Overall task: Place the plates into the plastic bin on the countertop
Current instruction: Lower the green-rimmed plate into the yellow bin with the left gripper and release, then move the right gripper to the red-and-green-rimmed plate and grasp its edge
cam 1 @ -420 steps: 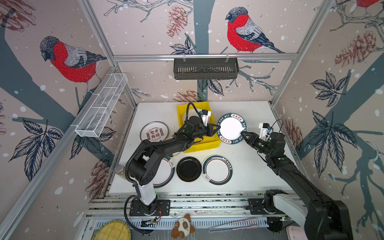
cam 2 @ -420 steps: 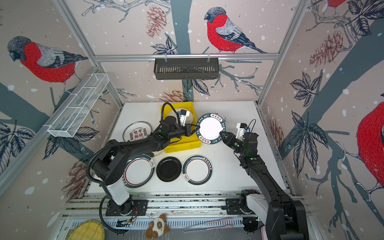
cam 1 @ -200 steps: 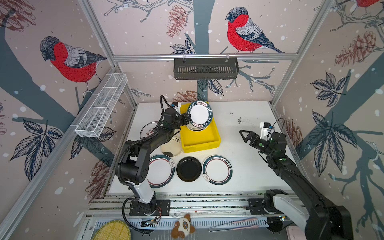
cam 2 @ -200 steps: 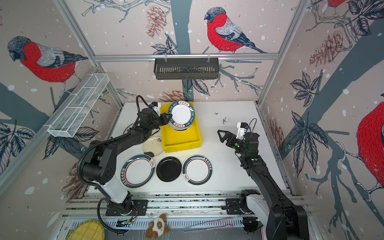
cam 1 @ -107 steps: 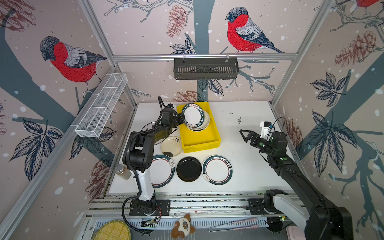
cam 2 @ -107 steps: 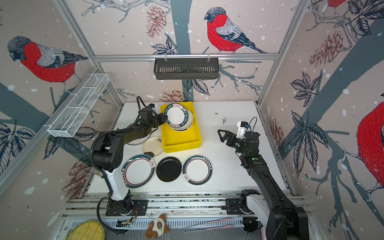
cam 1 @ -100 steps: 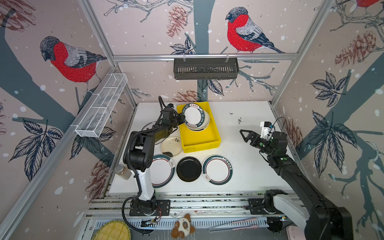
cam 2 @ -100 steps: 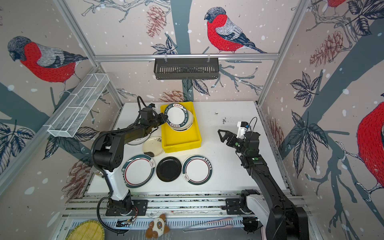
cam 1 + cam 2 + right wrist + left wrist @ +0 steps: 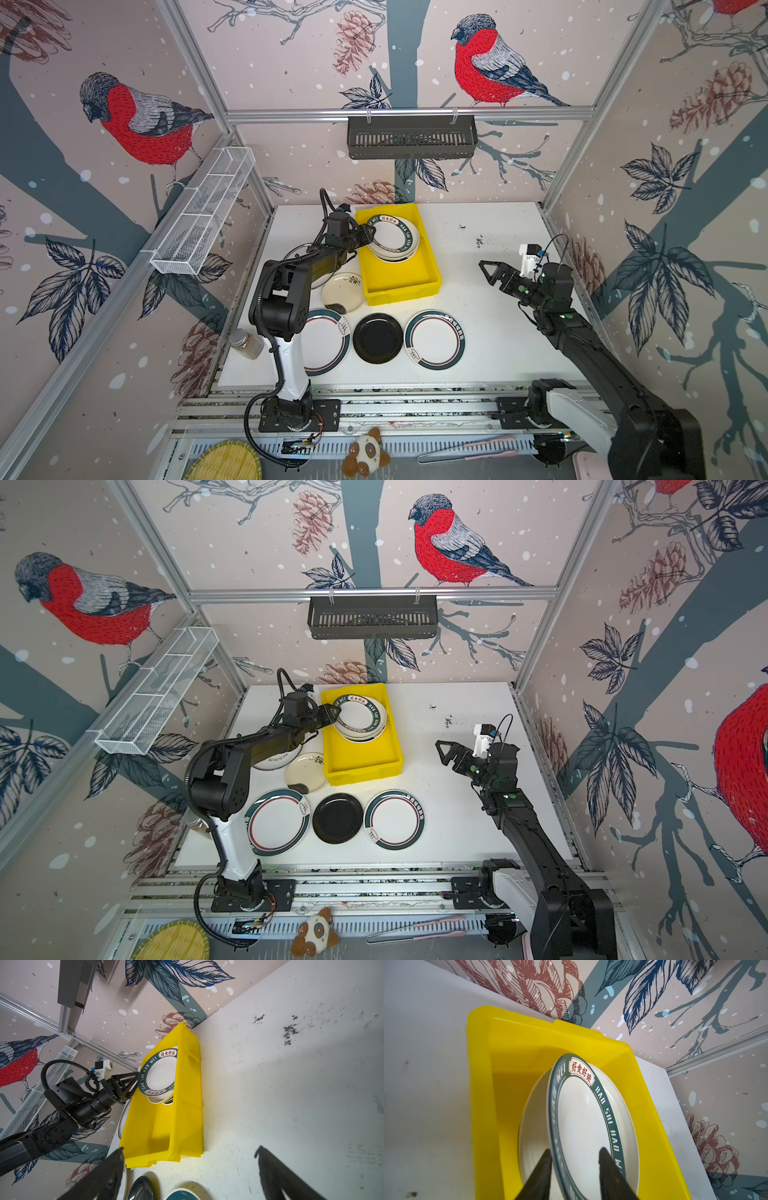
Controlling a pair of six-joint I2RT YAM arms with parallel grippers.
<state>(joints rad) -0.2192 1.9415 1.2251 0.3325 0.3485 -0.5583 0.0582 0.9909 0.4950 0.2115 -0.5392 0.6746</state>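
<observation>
The yellow plastic bin (image 9: 399,278) (image 9: 481,1084) stands at the back middle of the countertop (image 9: 494,332). A stack of plates fills its far half, and the top one, teal-rimmed (image 9: 392,237) (image 9: 360,715) (image 9: 583,1115) (image 9: 160,1072), lies tilted on the stack. My left gripper (image 9: 369,232) (image 9: 574,1149) is open, with that plate's near rim loose between its fingers. On the countertop in front lie a cream plate (image 9: 343,293), a teal-red rimmed plate (image 9: 328,349), a black plate (image 9: 377,338) and another rimmed plate (image 9: 434,340). One more plate (image 9: 309,259) is half hidden under the left arm. My right gripper (image 9: 487,269) (image 9: 190,1148) hovers open and empty at the right.
A black slotted basket (image 9: 411,137) hangs on the back wall and a white wire basket (image 9: 203,216) on the left wall. A small jar (image 9: 247,343) stands at the countertop's front left corner. A bamboo disc (image 9: 224,461) and a plush toy (image 9: 368,453) lie below the front rail.
My left gripper carried the teal-rimmed plate down onto the stack in the bin, then its jaws parted off the rim. The right arm has stayed still.
</observation>
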